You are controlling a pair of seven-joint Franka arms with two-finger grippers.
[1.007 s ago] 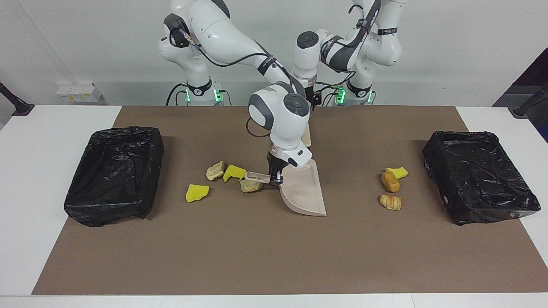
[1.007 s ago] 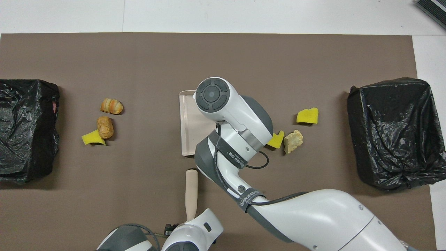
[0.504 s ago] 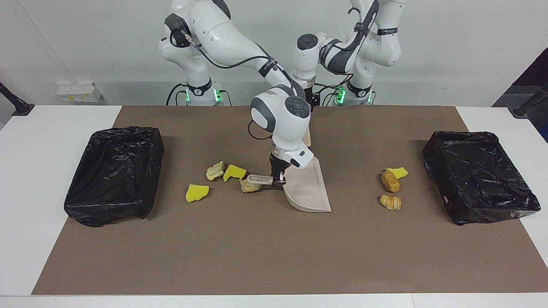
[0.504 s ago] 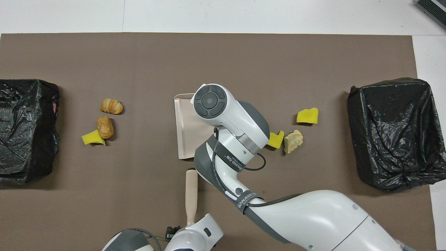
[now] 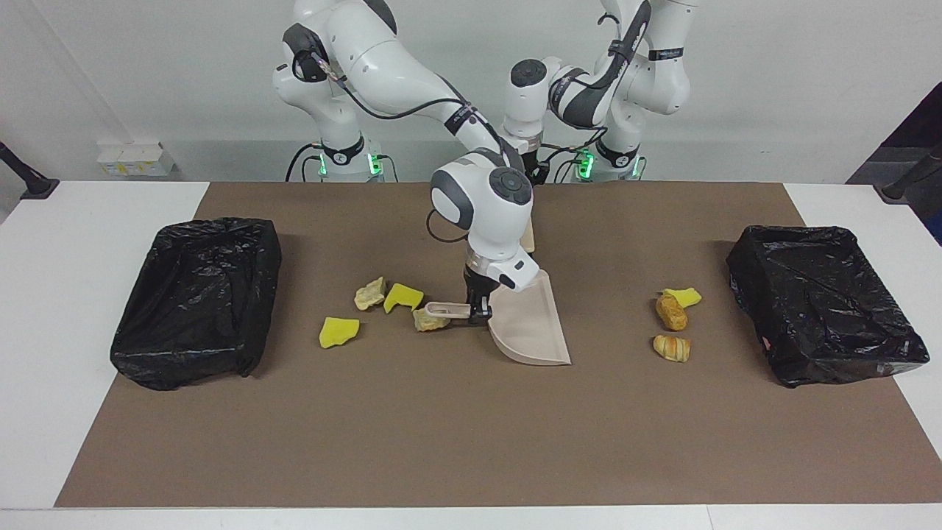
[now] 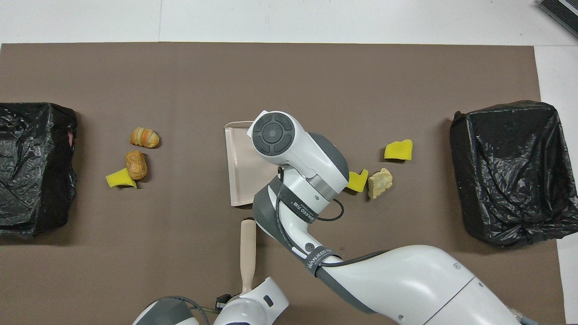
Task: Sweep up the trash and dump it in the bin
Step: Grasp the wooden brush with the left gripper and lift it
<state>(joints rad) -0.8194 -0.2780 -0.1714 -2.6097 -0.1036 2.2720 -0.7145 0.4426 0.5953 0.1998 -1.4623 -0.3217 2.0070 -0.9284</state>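
My right gripper [image 5: 478, 305] is loosening on the handle of the beige dustpan [image 5: 531, 325], whose pan rests mid-table; in the overhead view the dustpan [image 6: 241, 167] is partly hidden by the arm. The handle's end lies over a tan lump [image 5: 427, 319]. Beside it, toward the right arm's end, lie a yellow sponge chunk [image 5: 402, 297], another tan lump [image 5: 369, 293] and a second sponge chunk [image 5: 338, 331]. Toward the left arm's end lie two orange bread lumps [image 5: 671, 313] [image 5: 671, 347] and a sponge chunk [image 5: 686, 297]. My left gripper [image 6: 246, 295] is at the near end of a beige stick [image 6: 247, 248].
Two bins lined with black bags stand at the table's ends, one at the right arm's end [image 5: 195, 298] and one at the left arm's end [image 5: 824, 302]. A brown mat [image 5: 471, 442] covers the table.
The right gripper has shifted the dustpan a little toward the left arm's end and turned it. The trash and the stick have not moved.
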